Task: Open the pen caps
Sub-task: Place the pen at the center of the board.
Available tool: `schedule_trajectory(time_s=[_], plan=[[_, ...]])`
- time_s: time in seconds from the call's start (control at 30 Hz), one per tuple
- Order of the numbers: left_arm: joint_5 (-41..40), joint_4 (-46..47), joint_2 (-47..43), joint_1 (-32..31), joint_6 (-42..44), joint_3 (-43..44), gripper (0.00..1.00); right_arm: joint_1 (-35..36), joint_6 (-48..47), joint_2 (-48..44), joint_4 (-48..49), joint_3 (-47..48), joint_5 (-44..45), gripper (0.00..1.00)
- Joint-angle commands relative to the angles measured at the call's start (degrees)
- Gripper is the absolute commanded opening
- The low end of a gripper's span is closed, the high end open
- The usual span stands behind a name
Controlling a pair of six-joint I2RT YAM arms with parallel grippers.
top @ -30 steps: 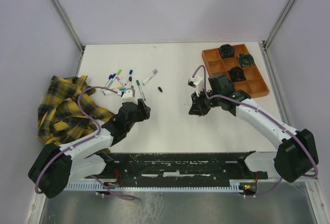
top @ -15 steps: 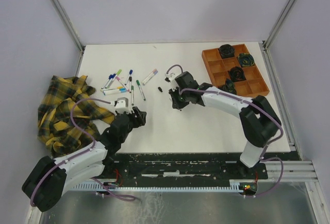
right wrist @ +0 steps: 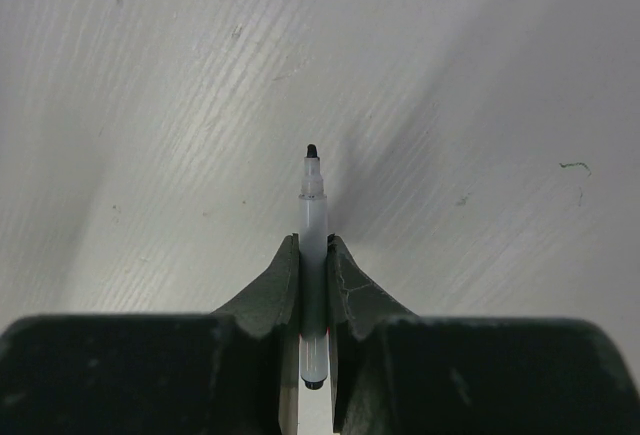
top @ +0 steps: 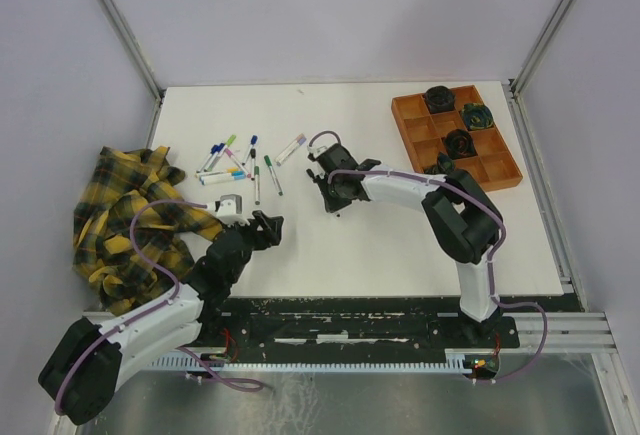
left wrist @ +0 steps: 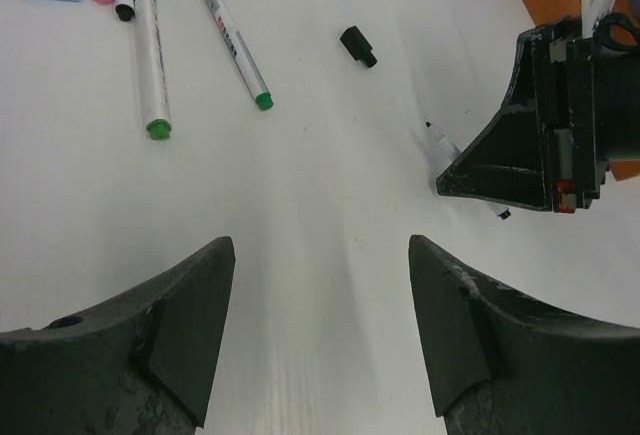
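Right gripper (right wrist: 313, 247) pinches a thin white uncapped plastic pen barrel (right wrist: 314, 205). Left gripper (left wrist: 322, 255) gapes wide, holding nothing

Flat white table (top: 400, 245), with a faint streaked grain in the close wrist views. Plain pale lilac-grey wall panels (top: 330, 15) enclose it on the far, left and right sides. Slanted silver aluminium frame posts (top: 120, 25) rise from the far corners. Scuffed black mounting rail (top: 350, 320) runs along the near edge. Light is even and diffuse, shadows soft.
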Motion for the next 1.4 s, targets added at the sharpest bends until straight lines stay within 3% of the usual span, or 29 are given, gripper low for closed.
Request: schedule_trajectory(time_s=[0.0, 0.33, 0.53, 0.83, 1.37], plan=[[-1.8, 3.4, 0.3, 0.1, 2.1, 0.4, 0.77, 0.2, 1.2, 1.4, -0.4, 2.4, 2.0, 0.08], [-1.8, 3.3, 1.2, 0.1, 2.1, 0.8, 0.77, 0.2, 0.7, 2.9, -2.1, 3.3, 2.0, 0.12], [-1.8, 3.3, 0.3, 0.1, 2.1, 0.4, 0.77, 0.2, 0.6, 3.2, -2.8, 3.5, 1.7, 0.2], [-1.8, 3.3, -0.8, 0.1, 2.0, -0.2, 0.78, 0.0, 0.8, 3.0, -3.5, 4.0, 0.4, 0.26], [-2.1, 2.9, -1.7, 0.1, 1.8, -0.4, 0.78, -2.0, -1.3, -2.2, -4.7, 5.1, -3.8, 0.34]])
